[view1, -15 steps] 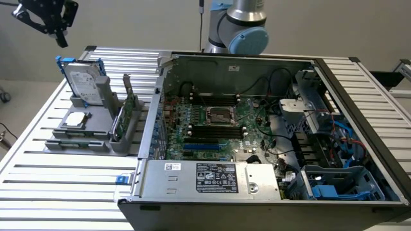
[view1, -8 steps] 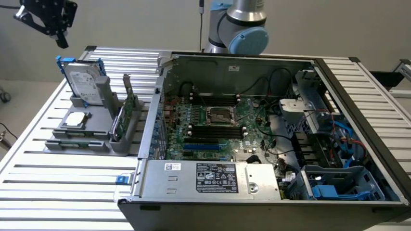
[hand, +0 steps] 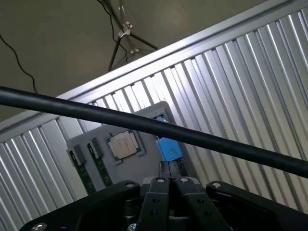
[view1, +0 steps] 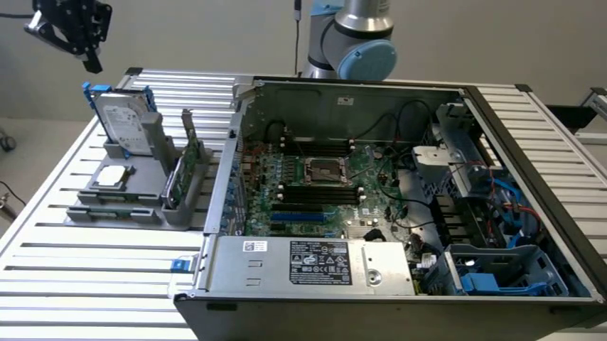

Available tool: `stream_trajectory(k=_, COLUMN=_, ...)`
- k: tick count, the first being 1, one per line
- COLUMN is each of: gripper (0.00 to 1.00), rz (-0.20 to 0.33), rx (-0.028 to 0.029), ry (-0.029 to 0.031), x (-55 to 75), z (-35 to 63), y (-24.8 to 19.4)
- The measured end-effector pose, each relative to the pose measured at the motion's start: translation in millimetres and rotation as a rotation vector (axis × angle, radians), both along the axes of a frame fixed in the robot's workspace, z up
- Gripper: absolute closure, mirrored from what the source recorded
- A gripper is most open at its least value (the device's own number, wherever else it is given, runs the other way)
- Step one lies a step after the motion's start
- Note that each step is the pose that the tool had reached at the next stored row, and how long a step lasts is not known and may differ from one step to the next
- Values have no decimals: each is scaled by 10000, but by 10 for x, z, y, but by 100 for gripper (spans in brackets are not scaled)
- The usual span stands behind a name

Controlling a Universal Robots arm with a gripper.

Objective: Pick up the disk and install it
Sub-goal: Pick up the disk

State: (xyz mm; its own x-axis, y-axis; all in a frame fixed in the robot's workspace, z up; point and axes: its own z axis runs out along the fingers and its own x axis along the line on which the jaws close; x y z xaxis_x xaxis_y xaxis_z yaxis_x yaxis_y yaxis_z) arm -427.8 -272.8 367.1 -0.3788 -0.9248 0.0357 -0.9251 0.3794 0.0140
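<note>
Tabletop (view1: 85, 284) of ribbed aluminium carries a big open PC case (view1: 360, 99) and, off to the exterior view's left, a grey parts holder (view1: 124, 206). The disk (view1: 124, 128) stands upright in that holder, blue carrier and all. Jaws hang above it, pinched together, gripping nothing.

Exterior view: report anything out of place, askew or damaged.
Nothing stands out. The disk stands on edge in the grey holder, the chip lies flat in it, and the green card stands in its slot.
</note>
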Motion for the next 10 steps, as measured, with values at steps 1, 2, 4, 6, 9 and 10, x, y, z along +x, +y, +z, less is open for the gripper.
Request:
stream_trajectory(k=1, gripper=89, rz=181, rx=0, ry=0, x=0, z=-5, y=0)
stream_trajectory(k=2, gripper=89, rz=370, rx=1, ry=-1, x=0, z=-12, y=0)
stream_trajectory(k=4, gripper=89, rz=730, rx=2, ry=0, x=0, z=-24, y=0)
stream_trajectory(k=6, gripper=89, rz=1091, rx=5, ry=-1, x=0, z=-38, y=0)
stream_trajectory(k=9, gripper=89, rz=1625, rx=11, ry=0, x=-1, z=-58, y=0)
stream_trajectory(k=10, gripper=89, rz=1783, rx=15, ry=-1, x=-1, z=-65, y=0)
